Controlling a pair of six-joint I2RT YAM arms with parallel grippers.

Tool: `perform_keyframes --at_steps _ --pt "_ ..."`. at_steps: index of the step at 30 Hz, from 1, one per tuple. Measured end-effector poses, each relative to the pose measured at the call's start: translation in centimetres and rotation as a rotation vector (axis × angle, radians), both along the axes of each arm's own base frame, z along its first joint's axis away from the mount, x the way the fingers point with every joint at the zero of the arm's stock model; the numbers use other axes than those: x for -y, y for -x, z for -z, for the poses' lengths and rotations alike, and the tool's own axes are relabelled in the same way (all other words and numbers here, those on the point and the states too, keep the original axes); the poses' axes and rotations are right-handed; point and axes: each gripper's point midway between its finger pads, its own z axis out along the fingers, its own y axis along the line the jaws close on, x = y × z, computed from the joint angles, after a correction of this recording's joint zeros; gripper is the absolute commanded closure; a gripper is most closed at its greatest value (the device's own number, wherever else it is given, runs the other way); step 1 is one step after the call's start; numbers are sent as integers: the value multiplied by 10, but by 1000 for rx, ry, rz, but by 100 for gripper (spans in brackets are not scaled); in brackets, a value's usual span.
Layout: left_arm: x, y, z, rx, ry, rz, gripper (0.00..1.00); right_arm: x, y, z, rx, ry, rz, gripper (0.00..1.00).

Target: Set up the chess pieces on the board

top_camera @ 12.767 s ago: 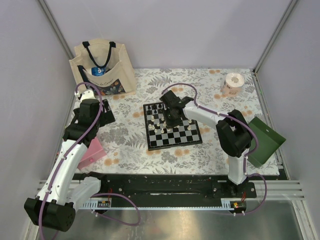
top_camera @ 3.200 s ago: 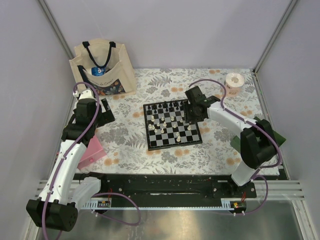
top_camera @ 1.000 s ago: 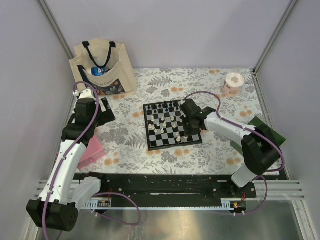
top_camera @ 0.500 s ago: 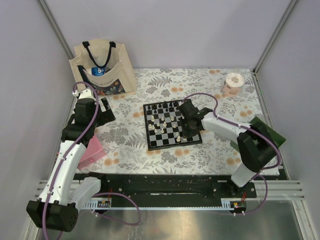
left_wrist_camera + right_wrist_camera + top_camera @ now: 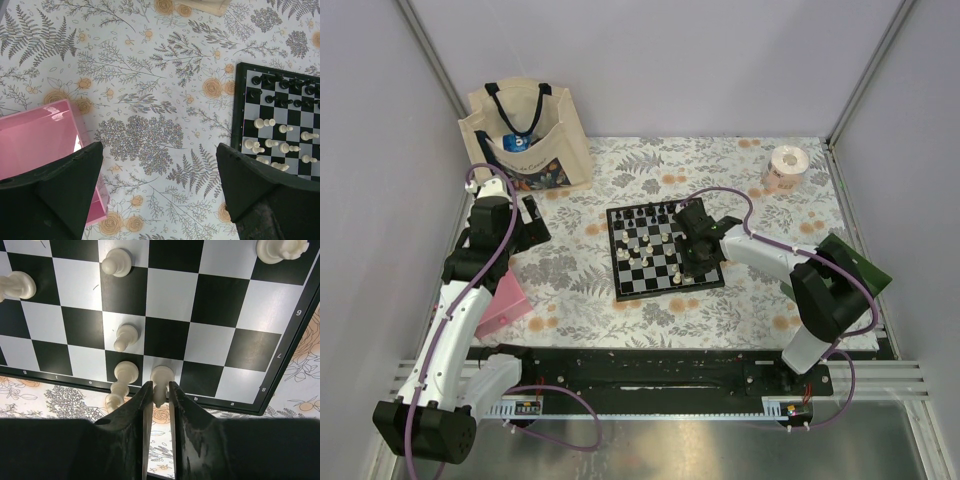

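Note:
The board (image 5: 618,262) lies mid-table on the flowered cloth. Black chess pieces (image 5: 652,214) line its far rows and white ones (image 5: 642,248) are scattered mid-board. My right gripper (image 5: 698,262) is low over the board's near right part. In the right wrist view it (image 5: 160,390) is shut on a cream-white piece (image 5: 162,376) whose base stands on an edge-row white square, beside another white piece (image 5: 124,374). My left gripper (image 5: 527,222) is open and empty over the cloth, left of the board (image 5: 237,100).
A tote bag (image 5: 525,135) stands at the back left. A pink box (image 5: 505,305) lies at the left, beside my left finger (image 5: 35,145). A tape roll (image 5: 785,165) sits at the back right. A green flat object (image 5: 850,280) leans at the right edge.
My right gripper has come from the board's middle to its near right rows and closed on a white piece. The left arm has not moved.

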Motion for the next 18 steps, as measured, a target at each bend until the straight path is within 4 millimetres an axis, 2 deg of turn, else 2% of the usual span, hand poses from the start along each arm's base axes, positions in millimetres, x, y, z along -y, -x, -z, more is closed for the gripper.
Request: perform_keyframes --at_steps 2,14,18 --pt "0 0 0 -1 0 0 1 0 0 0 -1 1 0 64" --pt "0 1 1 -3 0 0 1 1 0 0 2 7 -9 54" --pt "0 1 4 -8 -1 0 1 4 1 -10 23 7 -6 53"
